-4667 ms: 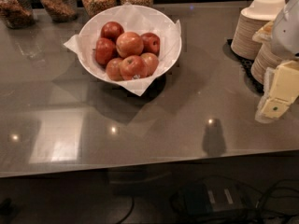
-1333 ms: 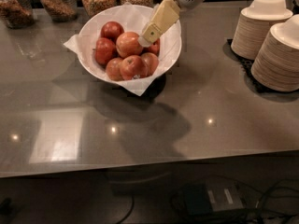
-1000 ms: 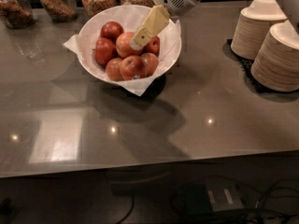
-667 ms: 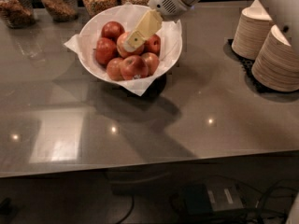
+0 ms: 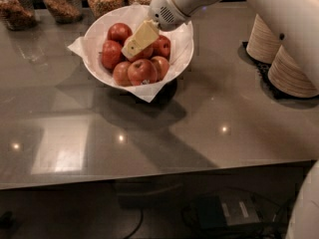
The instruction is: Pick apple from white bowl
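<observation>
The white bowl [image 5: 98,32], lined with white paper, stands at the back middle of the grey counter and holds several red apples. The pale orange-red apple [image 5: 145,53] lies at the centre of the pile, mostly hidden behind my gripper. My gripper [image 5: 132,48], cream-coloured at the end of the white arm, reaches in from the upper right. Its tip is down on the middle of the pile, right at that apple. Darker apples [image 5: 141,71] lie around it.
Several glass jars [image 5: 62,2] of grains line the back edge. Stacks of beige disposable bowls [image 5: 291,69] stand on a black mat at the right. The counter's front edge [image 5: 149,176] runs across the lower part, with cables below it.
My gripper has come from the right of the counter to over the bowl. In the last second it has sunk down and left onto the centre of the apple pile.
</observation>
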Available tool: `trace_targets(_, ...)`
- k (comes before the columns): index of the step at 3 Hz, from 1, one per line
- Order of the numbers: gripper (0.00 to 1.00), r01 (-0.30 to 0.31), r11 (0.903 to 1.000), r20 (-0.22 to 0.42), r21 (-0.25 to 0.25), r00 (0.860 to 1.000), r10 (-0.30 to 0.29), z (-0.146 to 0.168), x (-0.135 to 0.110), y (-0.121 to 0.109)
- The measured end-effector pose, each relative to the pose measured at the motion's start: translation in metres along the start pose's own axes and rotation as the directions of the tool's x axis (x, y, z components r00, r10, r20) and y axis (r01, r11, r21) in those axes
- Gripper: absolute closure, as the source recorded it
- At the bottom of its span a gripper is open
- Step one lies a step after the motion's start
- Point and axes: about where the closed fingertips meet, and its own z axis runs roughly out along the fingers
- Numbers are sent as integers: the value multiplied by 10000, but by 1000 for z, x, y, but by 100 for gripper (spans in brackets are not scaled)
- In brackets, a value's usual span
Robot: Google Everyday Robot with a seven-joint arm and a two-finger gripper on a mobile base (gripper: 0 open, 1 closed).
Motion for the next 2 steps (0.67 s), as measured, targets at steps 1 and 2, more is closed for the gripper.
trace_targets(1, 22, -309, 9995, -9, -22, 9995, 309, 9, 5, 0)
trace_targets(2, 21, -536, 9986, -6, -5, 9986, 536, 15, 8, -2)
